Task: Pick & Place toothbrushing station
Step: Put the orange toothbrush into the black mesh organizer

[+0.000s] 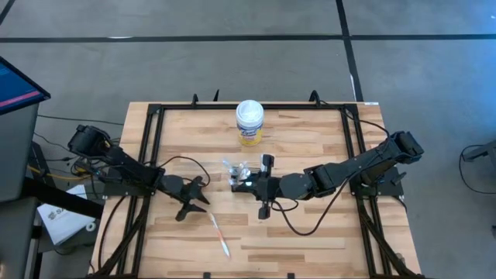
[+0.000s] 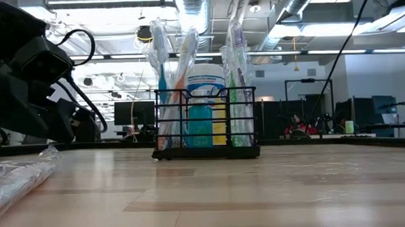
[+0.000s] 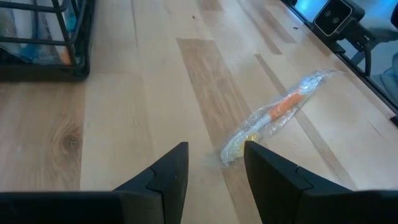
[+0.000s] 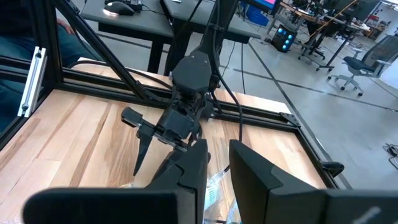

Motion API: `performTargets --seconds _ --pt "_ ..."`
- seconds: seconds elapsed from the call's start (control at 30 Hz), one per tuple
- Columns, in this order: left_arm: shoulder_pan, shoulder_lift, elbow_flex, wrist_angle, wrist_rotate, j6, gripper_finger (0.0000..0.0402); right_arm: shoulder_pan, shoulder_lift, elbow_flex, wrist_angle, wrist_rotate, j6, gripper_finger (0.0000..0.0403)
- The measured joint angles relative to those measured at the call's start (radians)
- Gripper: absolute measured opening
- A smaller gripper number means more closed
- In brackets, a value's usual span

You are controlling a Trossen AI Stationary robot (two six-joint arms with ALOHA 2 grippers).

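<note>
Near the middle of the table (image 1: 310, 232) stood the holder (image 2: 206, 123), a low black wire-mesh box, upright on the wood with wrapped toothbrushes (image 2: 237, 84) standing in it, their tops rising above its rim. Behind it, toward the far edge, stood a white canister (image 1: 249, 122) with a yellow label, apart from the holder. The right gripper (image 1: 262, 184) hung high above the holder; its wrist view showed the two fingers (image 4: 249, 174) with a narrow gap between them and crinkled wrap just below, but whether they pinched anything could not be told. The left gripper (image 1: 195, 198) hung low over the boards to the left of the holder, well clear of it, its fingers (image 3: 171, 171) parted and holding nothing. Just ahead of those fingers lay a loose toothbrush (image 3: 273, 121) in clear wrap, with an orange handle, flat on the wood nearer the front edge and not touched by either finger. Across the table the low view showed the left arm (image 2: 23, 73) at the picture's edge, dark and close, with one end of the wrapped brush lying beneath it.
</note>
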Motion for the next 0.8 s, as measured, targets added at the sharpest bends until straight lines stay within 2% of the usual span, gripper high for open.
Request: performTargets --seconds 0.3,0.53,0.8 --pt "-0.025 0.000 0.002 -0.003 -0.004 -0.002 0.0149 0.001 0.000 0.000 -0.003 0.000 0.000 0.0059" --pt "-0.051 0.014 0.018 -0.008 -0.049 0.037 0.0149 0.001 0.000 0.000 -0.003 0.000 0.000 0.0059" --pt "-0.050 0.145 0.056 -0.001 -0.056 0.028 0.0149 0.001 0.000 0.000 -0.003 0.000 0.000 0.0059"
